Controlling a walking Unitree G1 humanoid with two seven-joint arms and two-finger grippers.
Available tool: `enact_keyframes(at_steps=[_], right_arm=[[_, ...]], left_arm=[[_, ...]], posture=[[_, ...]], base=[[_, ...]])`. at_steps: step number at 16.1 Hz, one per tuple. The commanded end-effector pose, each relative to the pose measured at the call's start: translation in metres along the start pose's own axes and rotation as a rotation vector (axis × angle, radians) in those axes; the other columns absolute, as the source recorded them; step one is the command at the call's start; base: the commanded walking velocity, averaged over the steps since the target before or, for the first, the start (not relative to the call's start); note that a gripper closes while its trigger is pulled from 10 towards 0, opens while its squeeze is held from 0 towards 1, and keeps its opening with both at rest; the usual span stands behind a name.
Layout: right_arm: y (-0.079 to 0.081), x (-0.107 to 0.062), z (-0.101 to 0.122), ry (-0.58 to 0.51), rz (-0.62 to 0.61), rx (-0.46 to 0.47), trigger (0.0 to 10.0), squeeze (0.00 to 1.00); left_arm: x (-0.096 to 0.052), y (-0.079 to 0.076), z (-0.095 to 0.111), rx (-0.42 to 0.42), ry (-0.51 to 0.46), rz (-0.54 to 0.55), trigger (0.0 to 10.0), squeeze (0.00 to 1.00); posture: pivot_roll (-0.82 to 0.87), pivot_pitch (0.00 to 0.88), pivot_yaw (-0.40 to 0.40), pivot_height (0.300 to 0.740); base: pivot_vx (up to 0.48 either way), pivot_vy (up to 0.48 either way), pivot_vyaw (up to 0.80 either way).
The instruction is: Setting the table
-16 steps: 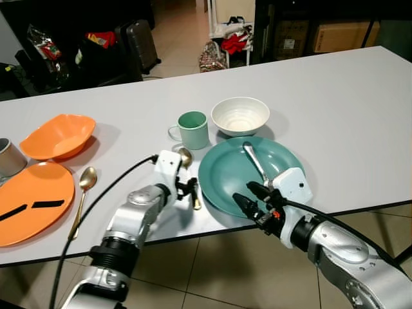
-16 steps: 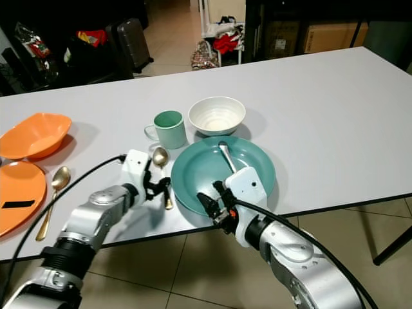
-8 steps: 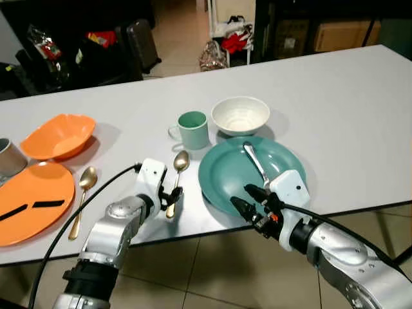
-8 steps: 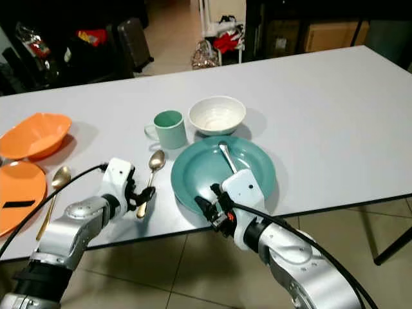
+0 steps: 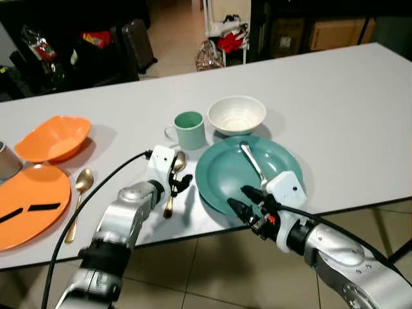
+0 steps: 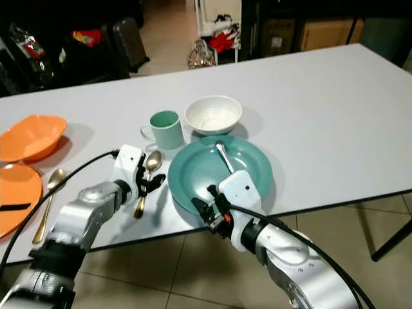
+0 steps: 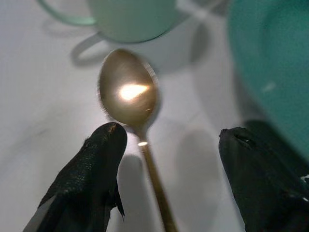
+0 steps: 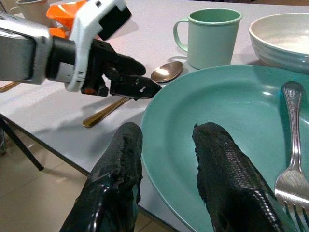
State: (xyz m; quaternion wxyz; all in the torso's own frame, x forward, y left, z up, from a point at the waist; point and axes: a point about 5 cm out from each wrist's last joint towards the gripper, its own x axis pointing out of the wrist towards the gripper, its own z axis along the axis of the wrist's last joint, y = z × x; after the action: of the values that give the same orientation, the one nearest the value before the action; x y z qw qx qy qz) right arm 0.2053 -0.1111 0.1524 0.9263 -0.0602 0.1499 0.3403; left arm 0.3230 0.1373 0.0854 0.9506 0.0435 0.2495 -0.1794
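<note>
Two grippers work at the near edge of the bench (image 5: 335, 109). The left gripper (image 5: 180, 182) hovers over a gold spoon (image 5: 172, 182) lying flat just left of the teal plate (image 5: 225, 170), fingers spread to either side of its neck, gripping nothing. The right gripper (image 5: 241, 201) sits at the plate's near rim, fingers parted and empty. A silver fork (image 5: 252, 161) lies on the plate. Behind the plate stand a green mug (image 5: 190, 130) and a white bowl (image 5: 237, 114).
</note>
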Motion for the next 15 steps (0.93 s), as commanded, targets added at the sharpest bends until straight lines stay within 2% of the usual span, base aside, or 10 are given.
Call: enact_keyframes(at_steps=[1, 2, 4, 5, 6, 11, 15], right_arm=[[0.003, 0.000, 0.005, -0.025, 0.020, -0.013, 10.0, 0.00], [0.004, -0.001, 0.005, -0.023, 0.026, -0.014, 10.0, 0.00], [0.005, -0.002, 0.004, -0.017, 0.035, -0.017, 10.0, 0.00], [0.006, -0.002, 0.004, -0.016, 0.040, -0.016, 10.0, 0.00], [0.007, -0.002, 0.003, -0.012, 0.049, -0.018, 10.0, 0.00], [0.009, -0.001, 0.002, 0.001, 0.085, -0.026, 10.0, 0.00], [0.010, -0.002, 0.002, 0.010, 0.110, -0.031, 10.0, 0.00]], left_arm=[[0.000, 0.009, -0.001, -0.005, 0.013, 0.049, 10.0, 0.00], [0.000, 0.012, -0.001, -0.019, 0.022, 0.065, 10.0, 0.00], [0.001, 0.013, -0.003, -0.049, 0.032, 0.070, 4.3, 0.00], [0.002, 0.013, -0.003, -0.059, 0.036, 0.068, 0.9, 0.00], [0.002, 0.011, -0.005, -0.077, 0.041, 0.059, 0.0, 0.00], [0.003, 0.008, -0.008, -0.137, 0.024, 0.044, 0.0, 0.00], [0.004, 0.010, -0.015, -0.164, 0.059, 0.064, 0.0, 0.00]], posture=[[-0.17, 0.000, 0.162, 0.740], [-0.17, 0.000, 0.163, 0.740], [-0.17, 0.000, 0.161, 0.740], [-0.17, 0.000, 0.160, 0.740], [-0.16, 0.000, 0.156, 0.740], [-0.16, 0.000, 0.145, 0.740], [-0.16, 0.000, 0.146, 0.740]], base=[[0.000, 0.000, 0.00], [0.000, 0.000, 0.00], [0.000, 0.000, 0.00], [0.000, 0.000, 0.00], [0.000, 0.000, 0.00], [0.000, 0.000, 0.00], [0.000, 0.000, 0.00]])
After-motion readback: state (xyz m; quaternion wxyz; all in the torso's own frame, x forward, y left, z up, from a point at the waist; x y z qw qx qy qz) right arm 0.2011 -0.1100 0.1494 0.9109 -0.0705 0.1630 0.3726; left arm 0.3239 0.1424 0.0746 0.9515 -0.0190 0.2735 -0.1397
